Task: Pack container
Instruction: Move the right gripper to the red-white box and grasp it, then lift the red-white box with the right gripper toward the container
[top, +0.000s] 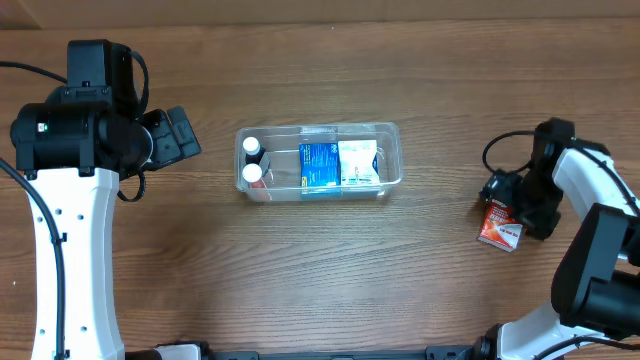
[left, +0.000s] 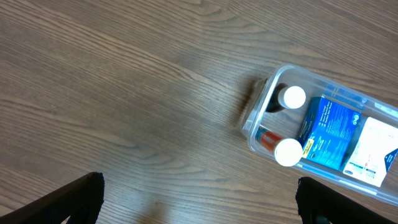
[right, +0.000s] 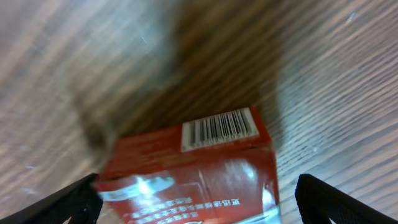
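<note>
Two wide-spread hands: left hand (left: 199, 199) near container (top: 391, 145), right hand (right: 199, 200) well apart, astride red box (right: 193, 165).

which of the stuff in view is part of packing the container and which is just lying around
Part of the job: container; blue box, white box and two white-capped bottles inside it; red box between the open fingers of the right gripper.
Not part of it: wooden table; black cable by the right arm.

Overhead straight down; container (top: 393, 158) also in left wrist; right wrist seemingly close above red box (right: 199, 174).
</note>
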